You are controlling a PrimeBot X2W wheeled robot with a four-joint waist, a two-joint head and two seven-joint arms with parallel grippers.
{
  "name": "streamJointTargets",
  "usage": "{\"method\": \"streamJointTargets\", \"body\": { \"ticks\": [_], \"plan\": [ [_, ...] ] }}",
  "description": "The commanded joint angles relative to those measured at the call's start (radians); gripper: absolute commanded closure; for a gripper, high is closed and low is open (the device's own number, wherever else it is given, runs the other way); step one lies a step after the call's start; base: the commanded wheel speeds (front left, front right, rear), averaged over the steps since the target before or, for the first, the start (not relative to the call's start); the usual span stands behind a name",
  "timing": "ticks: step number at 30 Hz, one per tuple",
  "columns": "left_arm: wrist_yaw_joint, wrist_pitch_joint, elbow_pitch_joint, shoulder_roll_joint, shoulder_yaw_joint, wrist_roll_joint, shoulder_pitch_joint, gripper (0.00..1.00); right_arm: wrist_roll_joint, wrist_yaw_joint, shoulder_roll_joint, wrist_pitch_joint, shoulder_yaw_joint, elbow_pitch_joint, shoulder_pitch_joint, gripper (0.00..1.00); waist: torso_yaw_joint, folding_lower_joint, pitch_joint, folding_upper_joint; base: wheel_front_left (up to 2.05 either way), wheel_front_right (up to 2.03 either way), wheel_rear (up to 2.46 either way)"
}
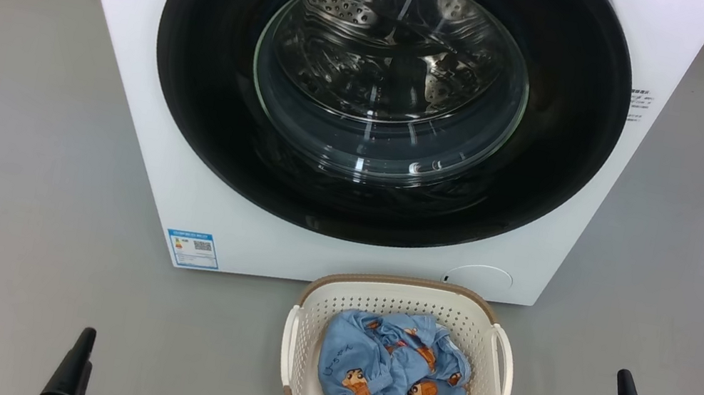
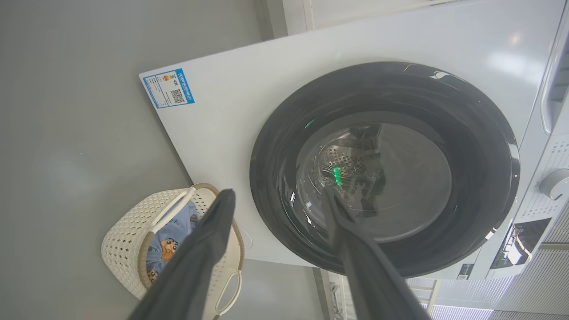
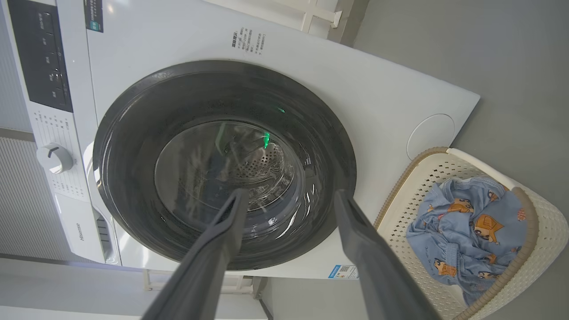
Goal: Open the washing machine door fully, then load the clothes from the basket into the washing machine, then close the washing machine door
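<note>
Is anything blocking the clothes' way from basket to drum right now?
Yes: the shut washing machine door covers the opening behind the basket holding the clothes. Nothing visible stands between the left gripper or right gripper and that door.

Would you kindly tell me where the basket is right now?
In the head view, the basket sits on the floor at lower centre, just in front of the washing machine, below its closed door.

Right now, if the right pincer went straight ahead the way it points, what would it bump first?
Probably the shut washing machine door, near its glass middle. The open right pincer aims there with nothing between, though depth is unclear.
</note>
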Motion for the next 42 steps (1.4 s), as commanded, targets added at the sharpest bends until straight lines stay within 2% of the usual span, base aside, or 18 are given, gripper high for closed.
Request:
{"method": "streamJointTargets", "body": {
  "ticks": [1,29,42],
  "plan": [
    [-0.002,-0.012,-0.035,0.018,0.009,0.046,-0.017,0.0,-0.054,0.0,-0.008,-0.014,0.01,-0.041,-0.013,0.0,0.0,-0.0001,0.0,0.0,0.0,0.0,0.0],
    [-0.002,-0.098,-0.066,0.025,0.0,0.475,-0.007,0.0,-0.57,0.001,-0.012,-0.099,0.038,-0.111,0.005,0.0,0.003,-0.0001,0.004,0.0,0.0,0.0,0.0],
    [-0.003,-0.133,-0.052,0.028,0.008,0.634,-0.004,0.0,-0.774,0.001,-0.013,-0.134,0.039,-0.11,0.012,0.0,0.004,-0.0001,0.007,0.0,0.0,0.0,0.0]
  ]
}}
